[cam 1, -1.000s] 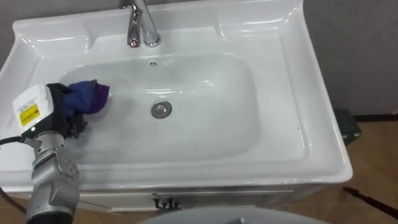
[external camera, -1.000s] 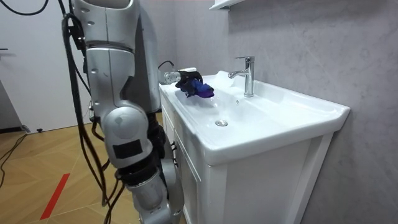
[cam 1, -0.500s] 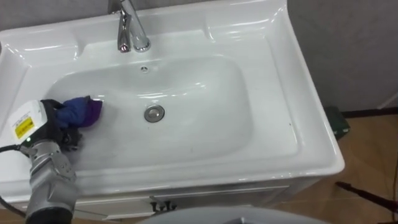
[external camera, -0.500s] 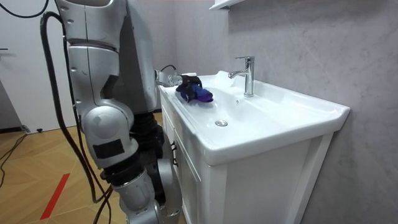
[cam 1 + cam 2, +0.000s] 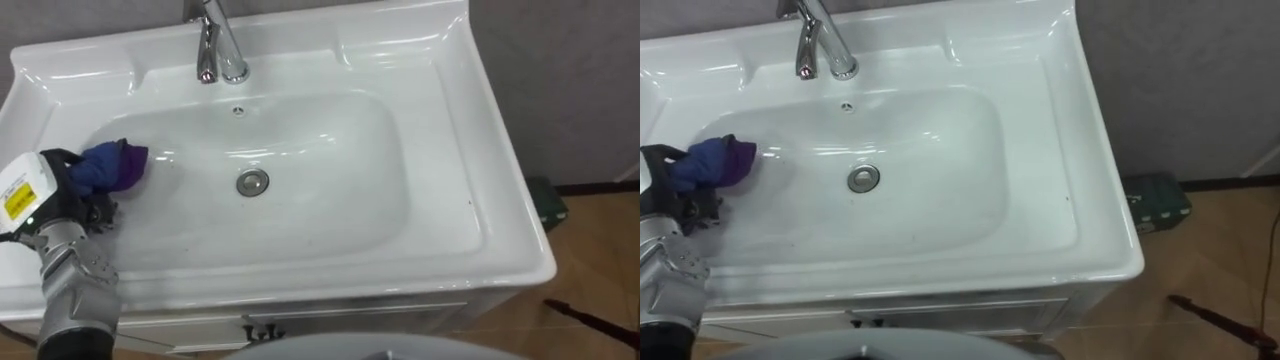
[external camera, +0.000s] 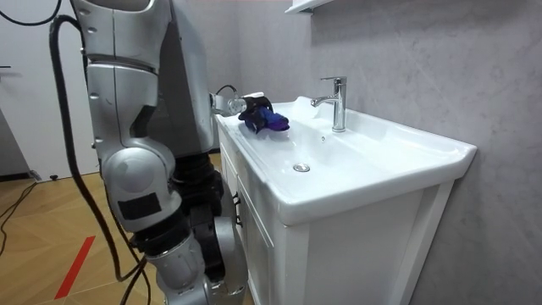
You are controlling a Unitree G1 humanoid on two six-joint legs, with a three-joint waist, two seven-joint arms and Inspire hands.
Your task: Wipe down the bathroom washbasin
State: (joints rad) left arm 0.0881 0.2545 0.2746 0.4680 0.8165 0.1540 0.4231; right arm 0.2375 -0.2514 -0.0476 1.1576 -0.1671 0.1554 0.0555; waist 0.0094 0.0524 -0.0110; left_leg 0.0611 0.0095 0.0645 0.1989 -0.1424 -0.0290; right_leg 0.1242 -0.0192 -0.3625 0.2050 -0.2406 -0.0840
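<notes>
White basin [image 5: 440, 140], left robot hand [image 5: 62, 188] gripping blue cloth [image 5: 110, 167], tip toward drain [image 5: 253, 182]

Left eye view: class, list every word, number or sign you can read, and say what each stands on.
Yellow label on the left hand, which grips the blue cloth: print too small to read.
Basin, tap: no writing.

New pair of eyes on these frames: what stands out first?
The blue-purple cloth bunched in the robot's left hand, pressed against the left inner wall of the white basin. Next the chrome faucet at the back rim, and the round drain in the middle of the bowl, apart from the cloth.
</notes>
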